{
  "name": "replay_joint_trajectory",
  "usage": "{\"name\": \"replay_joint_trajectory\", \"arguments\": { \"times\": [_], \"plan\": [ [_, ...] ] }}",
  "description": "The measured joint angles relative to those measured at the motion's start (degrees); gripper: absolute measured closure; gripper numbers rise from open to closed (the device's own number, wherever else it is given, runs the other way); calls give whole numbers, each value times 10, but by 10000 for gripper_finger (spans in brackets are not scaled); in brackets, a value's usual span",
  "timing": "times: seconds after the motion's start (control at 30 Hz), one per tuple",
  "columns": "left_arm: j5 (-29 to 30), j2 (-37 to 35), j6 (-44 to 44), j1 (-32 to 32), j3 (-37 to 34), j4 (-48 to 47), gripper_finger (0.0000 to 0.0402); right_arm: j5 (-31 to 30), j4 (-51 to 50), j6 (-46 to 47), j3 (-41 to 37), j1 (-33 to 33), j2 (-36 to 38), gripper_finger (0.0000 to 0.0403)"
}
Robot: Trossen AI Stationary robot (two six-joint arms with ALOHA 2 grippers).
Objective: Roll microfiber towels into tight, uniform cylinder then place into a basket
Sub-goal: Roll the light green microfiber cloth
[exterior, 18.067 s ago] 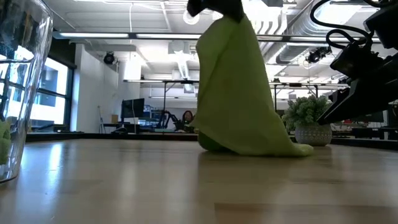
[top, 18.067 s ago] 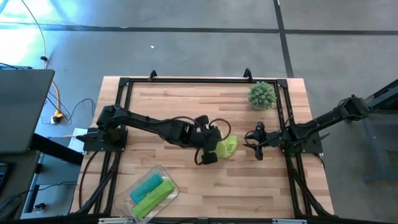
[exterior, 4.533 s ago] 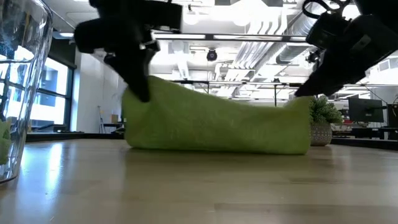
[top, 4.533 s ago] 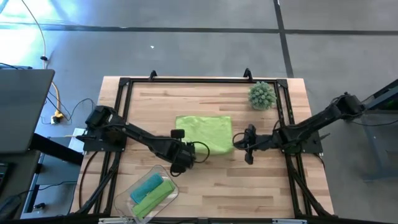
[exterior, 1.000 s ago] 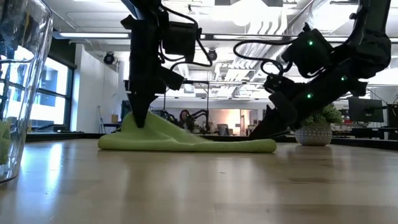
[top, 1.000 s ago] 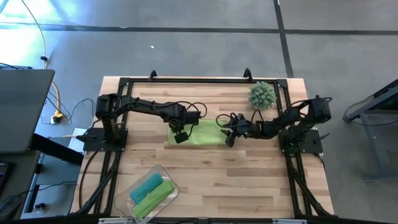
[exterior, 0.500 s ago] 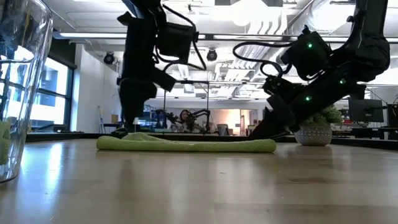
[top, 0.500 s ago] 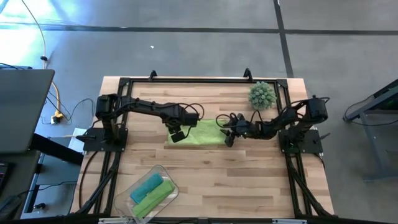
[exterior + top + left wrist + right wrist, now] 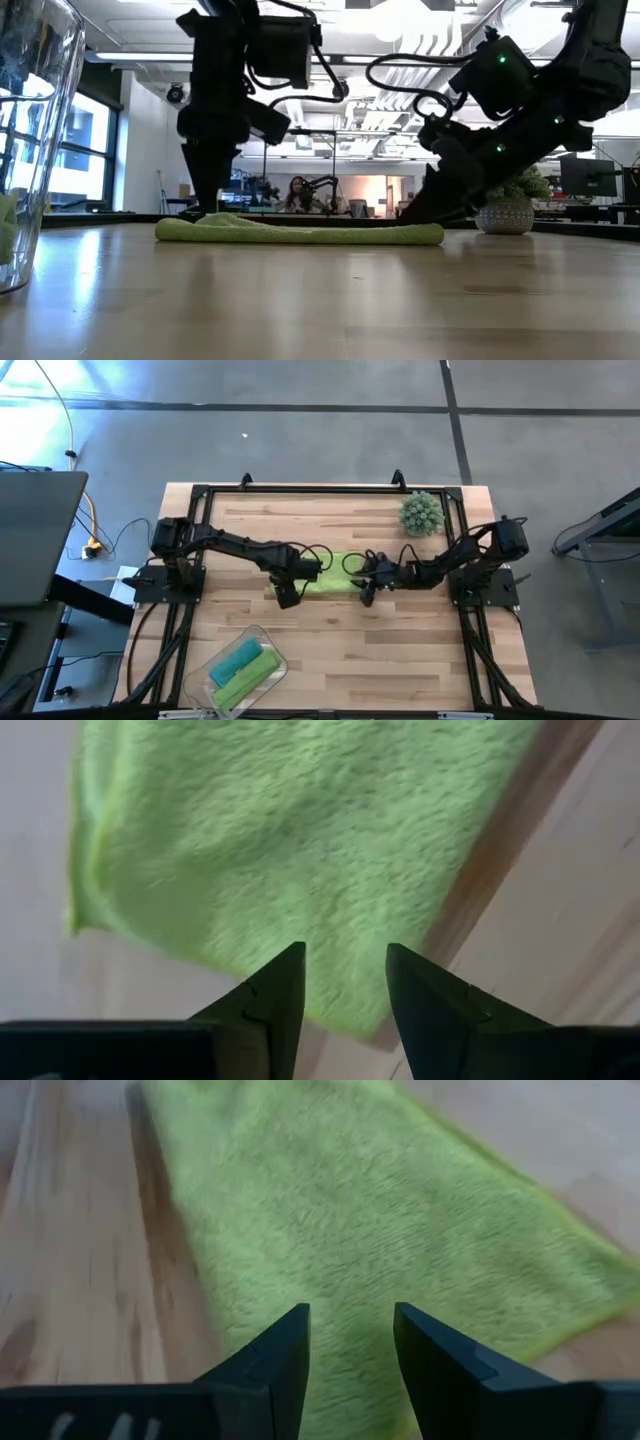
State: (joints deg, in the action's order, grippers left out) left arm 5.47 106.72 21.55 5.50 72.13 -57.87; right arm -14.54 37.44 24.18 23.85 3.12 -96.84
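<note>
Basket [image 9: 262,637] is sitting at near-left of table [image 9: 400,650], angled. Inside it: one teal towel [image 9: 235,658] and one lime towel [image 9: 245,679], both rolled, lying side by side, touching. In low view the basket's clear wall [image 9: 25,140] is showing at far left edge, w/ a bit of green visible through it.

Left arm is reaching from left side toward table centre. Left gripper [image 9: 287,597] is hovering at left end of the third towel [image 9: 328,581], a lime green one lying folded into a flat strip mid-table, running left-right. Low view: the strip [image 9: 300,233] is lying flat on the wood, left end slightly humped; left gripper [image 9: 209,190] is pointing down just at that end. Left wrist view: fingers [image 9: 272,1003] are parted w/ a gap btwn them, nothing held; fuzzy cloth [image 9: 290,850] is lying just ahead of the tips, its edge and corner visible against the wood.

Right arm is coming in from right side. Right gripper [image 9: 366,591] is sitting at right end of the strip; low view shows it [image 9: 420,212] angled down to that end. Right wrist view: fingers [image 9: 280,1365] are spread apart, empty, tips over the cloth [image 9: 370,1230]. Can't tell whether tips are touching the pile.

Spiky green ball plant [image 9: 421,513] is standing at far-right of table, well apart from the towel; in low view it [image 9: 508,203] is showing behind right arm.
</note>
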Motion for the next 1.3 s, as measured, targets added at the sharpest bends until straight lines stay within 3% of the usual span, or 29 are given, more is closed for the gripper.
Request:
{"name": "replay_joint_trajectory", "arguments": {
  "times": [0.33, 0.47, 0.6, 0.73, 0.83, 0.93, 1.07, 1.2, 1.3],
  "plan": [
    [-14, 0, 51, -4, -69, 84, 273, -73, -83, -17, 14, 12, 0, 265],
    [-61, 0, 98, -14, -70, 111, 273, -118, -90, -70, 14, -4, 0, 265],
    [-145, 0, 124, -34, -70, 209, 273, -169, -80, -142, 13, -31, 0, 265],
    [-194, 0, 85, -56, -68, 335, 273, -189, -64, -194, 13, -55, 5, 265],
    [-198, 0, 54, -65, -41, 350, 273, -176, -62, -179, 13, -57, 28, 265],
    [-179, 0, 9, -68, -8, 309, 273, -113, -59, -101, 13, -46, 64, 265],
    [-102, 0, -57, -62, 24, 221, 273, -25, -50, 18, 13, -20, 85, 265],
    [-17, 0, -102, -48, 27, 141, 273, -29, -25, 44, 13, 24, 65, 265],
    [5, 0, -106, -33, 24, 83, 273, -73, 8, 57, 13, 53, 36, 265]
  ]
}}
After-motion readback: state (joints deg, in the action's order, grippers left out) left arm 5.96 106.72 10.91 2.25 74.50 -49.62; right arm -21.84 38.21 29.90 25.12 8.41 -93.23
